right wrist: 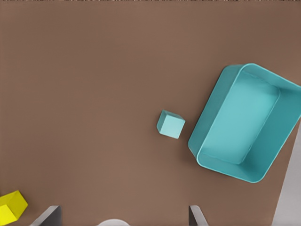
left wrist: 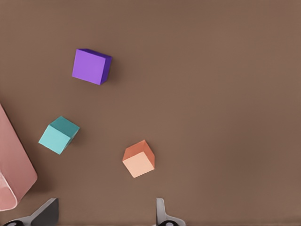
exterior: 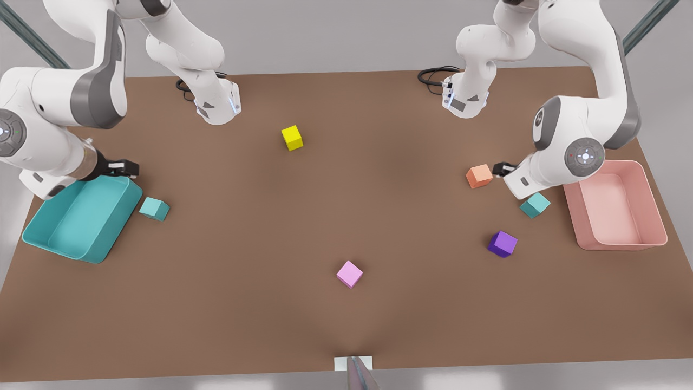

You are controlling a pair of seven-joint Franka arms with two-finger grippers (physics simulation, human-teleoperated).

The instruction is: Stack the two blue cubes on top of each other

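In the front view a brown table point(exterior: 346, 216) under grey surroundings carries one blue cube point(exterior: 154, 208) just beside the teal tray point(exterior: 81, 225) and the other blue cube point(exterior: 535, 205) near the pink tray point(exterior: 617, 208), well apart. The left wrist view shows the left gripper point(left wrist: 103, 214) hanging above the table with fingers spread wide, holding nothing, near an orange cube point(left wrist: 138, 158), the second blue cube point(left wrist: 58, 135) and a purple cube point(left wrist: 91, 66). The right wrist view shows the right gripper point(right wrist: 124, 216) equally wide open and empty above the first blue cube point(right wrist: 170, 124) beside the teal tray point(right wrist: 244, 122).

The front view looks steeply down over the whole counter point(exterior: 346, 216), facing the arm bases. Both wrist views look straight down from nearer: the left shares the purple cube point(exterior: 502, 244) point(left wrist: 91, 66) area, the right the teal tray point(exterior: 81, 225) point(right wrist: 244, 125).
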